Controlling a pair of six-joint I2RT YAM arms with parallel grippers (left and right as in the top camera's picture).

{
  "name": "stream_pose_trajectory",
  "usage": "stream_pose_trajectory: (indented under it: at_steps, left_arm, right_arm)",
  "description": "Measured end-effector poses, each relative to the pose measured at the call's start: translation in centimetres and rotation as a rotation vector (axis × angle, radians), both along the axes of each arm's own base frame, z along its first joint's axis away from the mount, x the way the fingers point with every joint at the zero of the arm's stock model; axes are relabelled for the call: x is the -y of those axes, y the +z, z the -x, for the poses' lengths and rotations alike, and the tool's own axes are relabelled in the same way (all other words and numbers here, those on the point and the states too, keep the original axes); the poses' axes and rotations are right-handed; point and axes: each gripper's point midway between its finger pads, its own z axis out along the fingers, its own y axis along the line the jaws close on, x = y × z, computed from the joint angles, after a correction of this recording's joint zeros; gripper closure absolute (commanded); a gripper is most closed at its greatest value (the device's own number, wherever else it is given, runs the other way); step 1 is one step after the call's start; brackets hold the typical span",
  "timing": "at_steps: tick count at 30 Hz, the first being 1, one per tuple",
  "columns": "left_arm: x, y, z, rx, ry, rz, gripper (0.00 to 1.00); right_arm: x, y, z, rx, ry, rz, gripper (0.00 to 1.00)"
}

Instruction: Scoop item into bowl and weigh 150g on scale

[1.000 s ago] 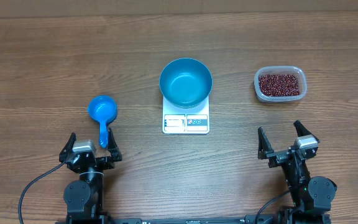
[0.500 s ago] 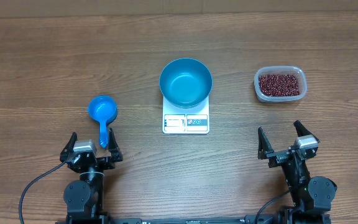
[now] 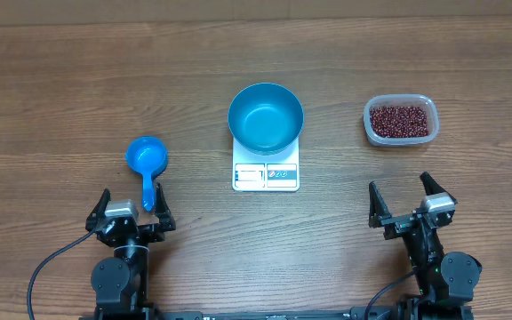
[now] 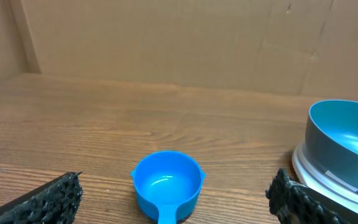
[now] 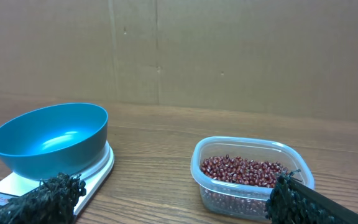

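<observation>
While both grippers stand spread wide at the table's near edge, nothing is held.
The left gripper (image 3: 132,200) is well above the handle end of the blue scoop (image 3: 146,157), ungripped; the right gripper (image 3: 401,197) opens over bare wood. Mid-table, the teal bowl (image 3: 266,116) sits empty on the white scale (image 3: 266,175). The beans (image 3: 402,121) fill a clear tub (image 3: 425,102) toward the right edge. The wood-grain table (image 3: 52,89) meets a brown cardboard wall (image 4: 166,37).
</observation>
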Motion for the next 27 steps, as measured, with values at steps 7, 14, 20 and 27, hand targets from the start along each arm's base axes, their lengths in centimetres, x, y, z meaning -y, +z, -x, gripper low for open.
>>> stream_pose_trajectory:
  at_steps: [7, 14, 20, 27]
  left_arm:
    - [0.1, -0.2, 0.4, -0.048, -0.007, 0.001, 0.0]
    - [0.1, 0.6, 1.5, -0.12, -0.007, 0.001, 0.0]
    - [0.2, 2.9, 1.8, -0.125, -0.007, 0.001, 0.01]
    - [0.1, 4.0, 1.5, -0.244, -0.007, 0.004, 0.0]
  right_arm:
    - [0.0, 0.0, 0.0, 0.0, 0.0, 0.0, 0.0]
    - [0.0, 0.0, 0.0, 0.0, 0.0, 0.0, 0.0]
    - [0.0, 0.0, 0.0, 0.0, 0.0, -0.001, 0.0]
    - [0.0, 0.0, 0.0, 0.0, 0.0, -0.001, 0.0]
